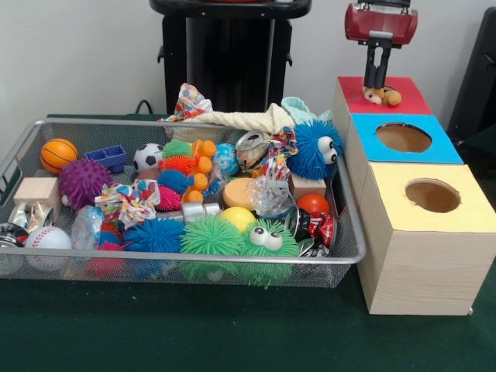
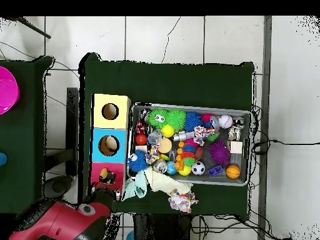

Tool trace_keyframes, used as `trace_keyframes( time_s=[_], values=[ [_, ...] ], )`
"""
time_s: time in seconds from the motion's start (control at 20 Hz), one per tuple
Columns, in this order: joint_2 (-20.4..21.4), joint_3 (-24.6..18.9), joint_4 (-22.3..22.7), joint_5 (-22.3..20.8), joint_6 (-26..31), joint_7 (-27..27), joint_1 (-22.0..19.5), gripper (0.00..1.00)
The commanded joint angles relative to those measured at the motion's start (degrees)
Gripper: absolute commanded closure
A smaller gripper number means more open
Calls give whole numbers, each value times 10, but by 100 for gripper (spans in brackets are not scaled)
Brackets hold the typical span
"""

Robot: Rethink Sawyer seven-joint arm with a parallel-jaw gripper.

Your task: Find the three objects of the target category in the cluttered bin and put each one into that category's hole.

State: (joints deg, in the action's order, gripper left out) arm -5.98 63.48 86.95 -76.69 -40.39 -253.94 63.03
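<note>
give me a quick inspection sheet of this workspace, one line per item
surface: dark green table, bare in front of the bin
job's things: wire mesh bin full of toys; three boxes with red, blue and yellow tops; blue and yellow holes open
clutter: spiky balls, basketball, soccer ball, baseball, wooden blocks, crushed cans, blue furry googly-eyed toy; rope and cloth toys hang over the bin's back rim
gripper: gripper over the red box, a small brown plush toy right below it; grip unclear
cables: black cables on the tiled floor beside the table
surroundings: second green table with a pink bowl
</note>
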Motion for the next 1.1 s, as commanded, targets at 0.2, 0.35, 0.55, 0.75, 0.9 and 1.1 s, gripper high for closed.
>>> trace_keyframes(
  time_s=[0.2,0.35,0.55,0.75,0.9,1.1],
  values=[
    [-30,-82,-66,31,-25,-185,-22,100],
    [-32,-90,-66,29,-28,-186,-25,100],
    [-26,-116,-72,22,-16,-187,-32,100],
    [-25,-151,-78,15,44,-184,-34,100],
    [-22,-171,-82,10,81,-182,-33,100],
    [-19,-192,-89,5,126,-178,-35,100]
  ],
)
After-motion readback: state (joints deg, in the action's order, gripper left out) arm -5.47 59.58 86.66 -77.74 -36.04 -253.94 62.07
